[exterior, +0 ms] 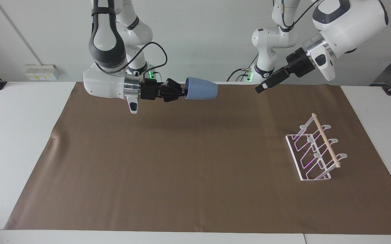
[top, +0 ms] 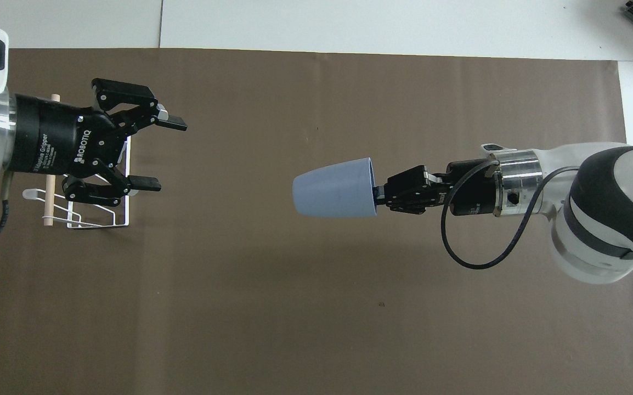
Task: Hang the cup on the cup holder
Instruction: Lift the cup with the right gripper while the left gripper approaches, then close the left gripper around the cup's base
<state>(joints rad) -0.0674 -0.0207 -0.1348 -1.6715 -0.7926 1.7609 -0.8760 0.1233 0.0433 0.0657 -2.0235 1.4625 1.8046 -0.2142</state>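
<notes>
**Cup airborne, handover likely pending; nothing hung yet**

Right gripper [exterior: 183, 92] is clamped on the rim of the cup [exterior: 200, 89], one finger inside the mouth. The cup lies on its side in the air, base pointing toward the left arm's end of the table, mouth toward the wrist. It hangs over the brown mat [exterior: 188, 176], above the middle of its width, roughly mid-length of the table.

Left gripper [top: 164, 152] is raised, jaws spread wide and holding nothing, pointed toward the cup. In the overhead view it overlaps the cup holder [exterior: 317, 152], but the facing view shows it well above the mat and clear of the rack.

The cup holder stands near the left arm's end of the mat, closer to the edge away from the robots. All prongs bare, wooden dowel [exterior: 326, 140] along the top.

Progress, judged: pick-up done. Remaining: cover the gap between cup and rack, probably by passing it to the open left gripper, then invert the cup over a prong and release.
</notes>
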